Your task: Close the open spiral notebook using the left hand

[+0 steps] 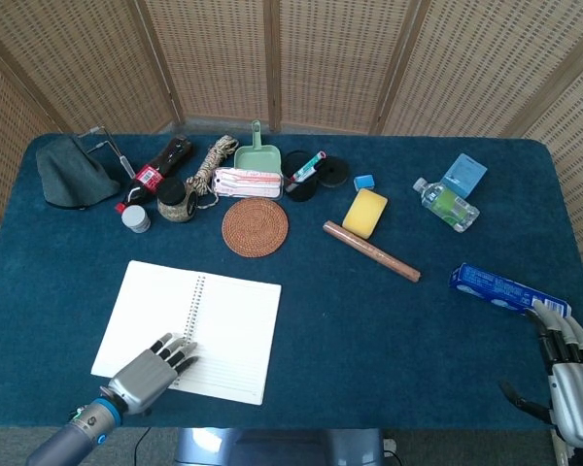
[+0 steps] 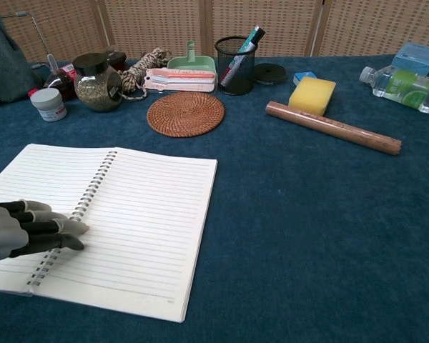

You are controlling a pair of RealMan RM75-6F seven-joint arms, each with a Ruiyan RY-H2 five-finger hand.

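Observation:
The spiral notebook lies open and flat on the blue table, lined pages up, its wire spine running front to back and slanted. My left hand rests on the near end of the spine, fingers stretched out and pointing right, holding nothing. My right hand hangs at the table's front right corner, away from the notebook, fingers slightly curled and empty.
A round woven coaster lies just beyond the notebook. Behind it stand a jar, a mesh pen cup, a rope coil and a green scoop. A brown rod, a yellow sponge and a bottle lie to the right.

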